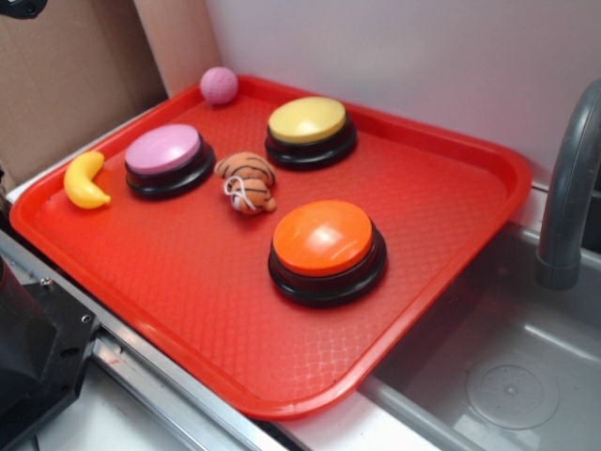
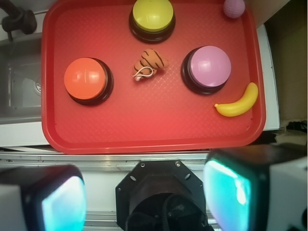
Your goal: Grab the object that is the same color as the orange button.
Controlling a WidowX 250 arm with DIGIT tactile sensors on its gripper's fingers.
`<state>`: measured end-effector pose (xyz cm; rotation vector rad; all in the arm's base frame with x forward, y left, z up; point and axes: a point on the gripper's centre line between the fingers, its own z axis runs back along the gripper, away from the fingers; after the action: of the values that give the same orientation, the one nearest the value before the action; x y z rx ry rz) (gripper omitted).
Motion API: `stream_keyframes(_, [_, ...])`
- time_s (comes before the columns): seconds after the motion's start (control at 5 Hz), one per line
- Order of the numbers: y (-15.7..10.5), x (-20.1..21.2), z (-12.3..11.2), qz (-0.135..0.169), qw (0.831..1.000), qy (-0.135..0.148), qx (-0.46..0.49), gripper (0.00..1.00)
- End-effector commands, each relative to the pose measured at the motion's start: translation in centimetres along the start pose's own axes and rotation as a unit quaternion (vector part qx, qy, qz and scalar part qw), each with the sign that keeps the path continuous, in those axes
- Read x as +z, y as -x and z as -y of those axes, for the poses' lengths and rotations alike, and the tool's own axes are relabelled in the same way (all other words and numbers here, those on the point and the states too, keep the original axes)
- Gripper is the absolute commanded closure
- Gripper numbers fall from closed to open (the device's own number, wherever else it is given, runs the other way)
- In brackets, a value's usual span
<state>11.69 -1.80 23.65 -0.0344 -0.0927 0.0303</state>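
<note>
While the arm sits back off the tray, state is:
gripper (image 2: pixel 144 199): jaws spread wide, nothing between them — hanging over the metal rail at the tray's near edge
target: small orange plush tiger with dark stripes (image 1: pixel 247 180) (image 2: pixel 150 62), lying on the red plastic tray (image 1: pixel 441 216) (image 2: pixel 144 130) between all three buttons, untouched
reference: large glossy orange dome button on a black base (image 1: pixel 325 247) (image 2: pixel 87 80)
others: yellow-topped button (image 1: pixel 309 129), pink-topped button (image 1: pixel 167 158), yellow toy banana (image 1: pixel 84 180), pink ball (image 1: pixel 219 85) — all on the tray
side: grey sink with faucet (image 1: pixel 568 188)
</note>
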Motion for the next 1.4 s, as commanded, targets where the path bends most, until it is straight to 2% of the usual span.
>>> stream_keyframes(0.0, [0.0, 0.0, 0.0, 0.000, 1.000, 0.000, 0.000, 0.00])
stream_keyframes(0.4, [-2.3, -2.0, -1.2, 0.014, 0.994, -0.004, 0.105, 0.00])
stream_keyframes(0.8, [-4.9, -5.0, -1.8, 0.053, 0.974, -0.009, 0.220, 0.00])
stream_keyframes(1.2, [-8.0, -10.0, -2.6, 0.082, 0.935, -0.032, 0.345, 0.00])
